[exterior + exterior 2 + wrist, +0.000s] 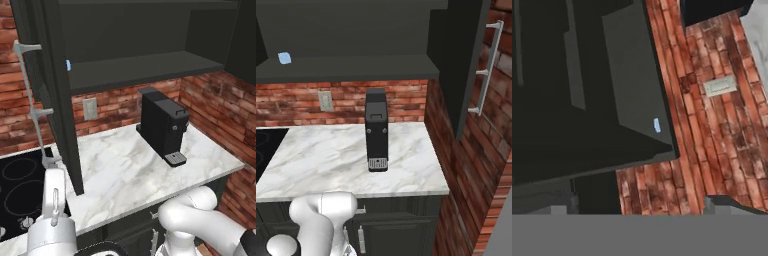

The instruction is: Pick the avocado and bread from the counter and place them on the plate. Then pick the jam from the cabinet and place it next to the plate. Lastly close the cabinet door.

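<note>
White arm (200,220) bent low — gripper (637,212) jaws wide apart, empty.

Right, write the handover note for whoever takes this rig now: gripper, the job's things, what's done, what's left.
Gripper: open, holding nothing, aimed at the tall dark charcoal wall cabinet.
Cabinet door: stands open, so closing it is left.
White-grey marble counter: carries a black coffee machine.
Avocado, bread, plate, jam: placement unconfirmed from these views. Check them before closing up.
</note>
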